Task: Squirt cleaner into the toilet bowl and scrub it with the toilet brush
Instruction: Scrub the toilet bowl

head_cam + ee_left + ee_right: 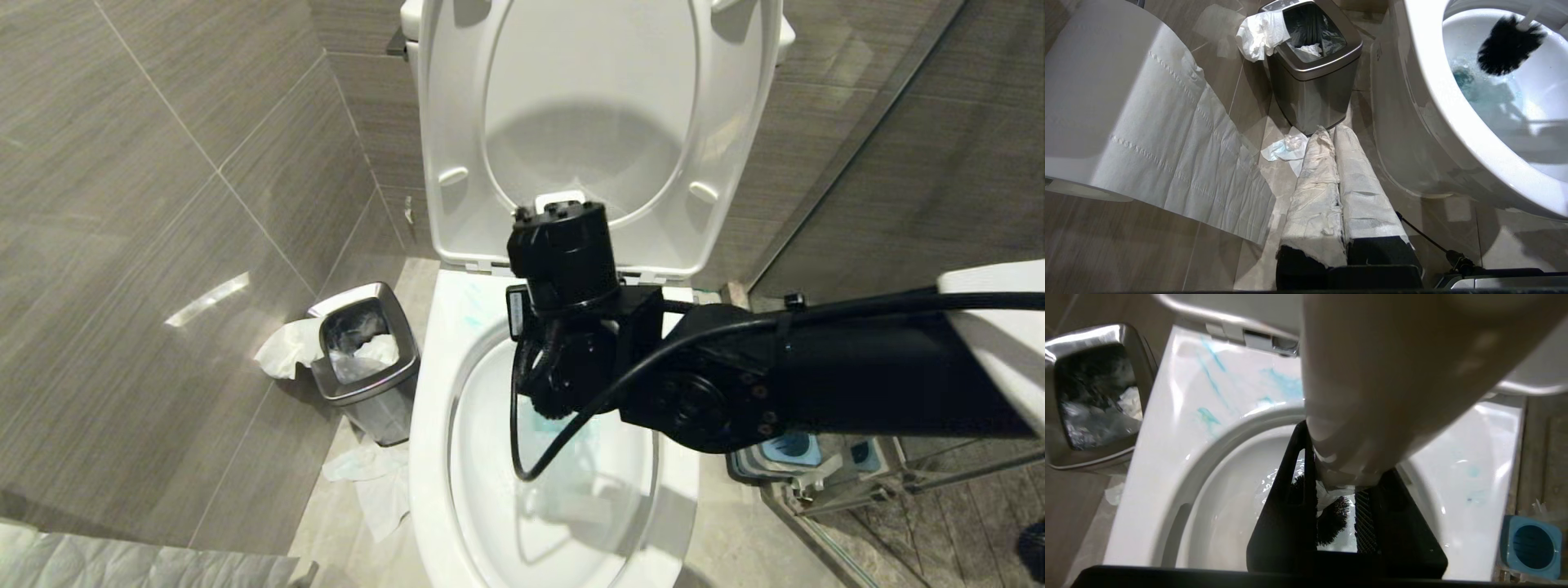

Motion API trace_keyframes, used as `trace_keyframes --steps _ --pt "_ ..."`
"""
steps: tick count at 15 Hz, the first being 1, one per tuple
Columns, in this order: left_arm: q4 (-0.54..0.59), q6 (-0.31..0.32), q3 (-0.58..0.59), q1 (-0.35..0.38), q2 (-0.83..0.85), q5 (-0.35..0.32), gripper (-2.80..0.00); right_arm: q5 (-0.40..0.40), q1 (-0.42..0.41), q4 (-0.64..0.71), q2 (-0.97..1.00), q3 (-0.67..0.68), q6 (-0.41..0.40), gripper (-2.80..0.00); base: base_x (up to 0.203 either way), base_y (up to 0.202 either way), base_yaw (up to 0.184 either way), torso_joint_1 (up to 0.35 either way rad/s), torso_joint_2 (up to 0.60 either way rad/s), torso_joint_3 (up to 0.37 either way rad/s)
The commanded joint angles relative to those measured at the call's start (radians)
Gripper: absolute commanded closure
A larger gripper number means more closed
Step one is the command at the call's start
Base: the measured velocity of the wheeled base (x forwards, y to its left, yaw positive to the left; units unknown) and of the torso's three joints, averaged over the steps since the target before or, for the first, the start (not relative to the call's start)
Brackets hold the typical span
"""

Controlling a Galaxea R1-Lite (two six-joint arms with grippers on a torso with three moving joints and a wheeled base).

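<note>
grey tiled walls frame the toilet bowl (433,457), lid up. our right gripper (1337,514) clamps the brush (1506,45) handle, bristles low in the bowl above teal cleaner (1478,92). our left gripper (1337,179), closed and empty, rests near the bin (1306,94).

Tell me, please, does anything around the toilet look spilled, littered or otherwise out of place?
Yes. Teal cleaner is smeared across the toilet bowl rim as well as inside it. Crumpled tissue hangs over the waste bin edge, and more paper lies on the floor beside the bowl.
</note>
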Motion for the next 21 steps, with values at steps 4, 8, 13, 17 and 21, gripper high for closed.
trace_keyframes --steps 4,8,13,17,21 --pt "0.0 0.0 0.0 0.0 0.002 0.0 0.0 -0.012 0.004 -0.006 -0.064 0.06 0.0 0.0 0.0 0.0 0.0 0.0 0.0 0.0" --pt "0.0 0.0 0.0 0.0 0.002 0.0 0.0 -0.01 -0.025 -0.035 0.073 0.021 0.004 0.0 0.0 0.0 0.0 0.0 0.0 0.0" --pt "0.0 0.0 0.0 0.0 0.002 0.0 0.0 0.005 -0.047 -0.065 0.2 -0.031 0.006 0.0 0.0 0.0 0.0 0.0 0.0 0.0" --pt "0.0 0.0 0.0 0.0 0.002 0.0 0.0 0.007 -0.046 -0.063 0.159 -0.031 0.004 0.0 0.0 0.0 0.0 0.0 0.0 0.0" --pt "0.0 0.0 0.0 0.0 0.002 0.0 0.0 0.007 -0.046 -0.033 0.032 -0.03 -0.004 0.0 0.0 0.0 0.0 0.0 0.0 0.0"
